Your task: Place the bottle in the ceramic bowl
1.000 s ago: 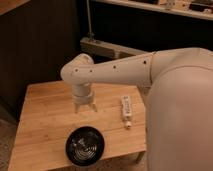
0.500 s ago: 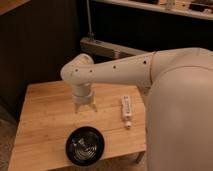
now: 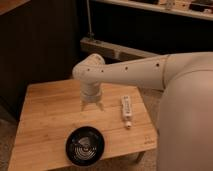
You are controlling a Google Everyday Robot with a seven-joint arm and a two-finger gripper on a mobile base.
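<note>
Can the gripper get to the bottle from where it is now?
Probably yes. The gripper hangs over the table beside the bottle, which lies flat with only bare wood between them; the bowl sits apart, off that path.

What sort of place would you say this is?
Probably an office or lab corner: small wooden table, dark cabinet wall, metal shelf behind. The tool hovers over the table beside the bottle.

You face light wooden plank rectangular table (image 3: pixel 45 115), low in view. Dark brown wall panel (image 3: pixel 40 45) at 10 o'clock. Grey metal rail (image 3: pixel 117 50) at 12 o'clock, thin upright pole (image 3: pixel 89 17) above it. Pale shelf edge (image 3: pixel 165 10) at 1 o'clock. Speckled grey floor (image 3: pixel 6 145) at 8 o'clock. White gripper (image 3: pixel 92 106) hangs over table middle, fingers spread, pointing down.
</note>
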